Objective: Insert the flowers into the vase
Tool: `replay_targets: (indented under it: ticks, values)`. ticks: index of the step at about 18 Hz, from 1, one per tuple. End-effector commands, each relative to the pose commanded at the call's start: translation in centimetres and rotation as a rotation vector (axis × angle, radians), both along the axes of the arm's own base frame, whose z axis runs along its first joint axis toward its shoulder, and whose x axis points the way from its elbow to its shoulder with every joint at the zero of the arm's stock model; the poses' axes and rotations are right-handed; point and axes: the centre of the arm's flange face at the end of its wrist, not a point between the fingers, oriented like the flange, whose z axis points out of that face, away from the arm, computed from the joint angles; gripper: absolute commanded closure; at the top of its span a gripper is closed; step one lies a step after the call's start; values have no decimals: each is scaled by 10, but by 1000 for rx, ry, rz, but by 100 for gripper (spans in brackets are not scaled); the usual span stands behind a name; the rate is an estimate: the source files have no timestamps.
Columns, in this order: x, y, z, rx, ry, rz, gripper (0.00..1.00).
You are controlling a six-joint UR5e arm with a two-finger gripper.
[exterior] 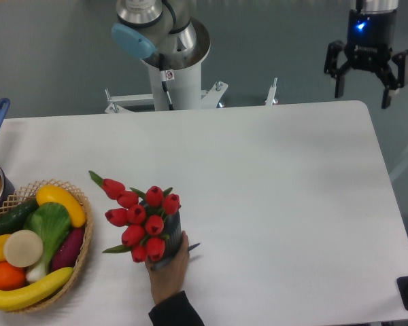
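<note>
Standing: the flowers [139, 219] already sit in the vase [168, 239], front-left on the table [279, 204], beside a wicker basket [81, 255].
Hand: a person's hand [170, 270] grips the vase from below.
Handling: the bunch looks light, soft-headed and top-heavy, leaning left; the dark vase would be the sound hold, not the buds.
Gripper [367, 71]: fingers spread apart, holding nothing.
Relation: it hangs above the far right corner, well apart from the bunch.
</note>
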Motion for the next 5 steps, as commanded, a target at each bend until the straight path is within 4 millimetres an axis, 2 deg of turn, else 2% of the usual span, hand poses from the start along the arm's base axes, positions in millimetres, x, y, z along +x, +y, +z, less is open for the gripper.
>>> replay_targets:
  ticks: [2,5]
  values:
    - [-2,-21,3,-94,0,-56,0]
    - [-1,-26,1,-112,-12,-82,0]
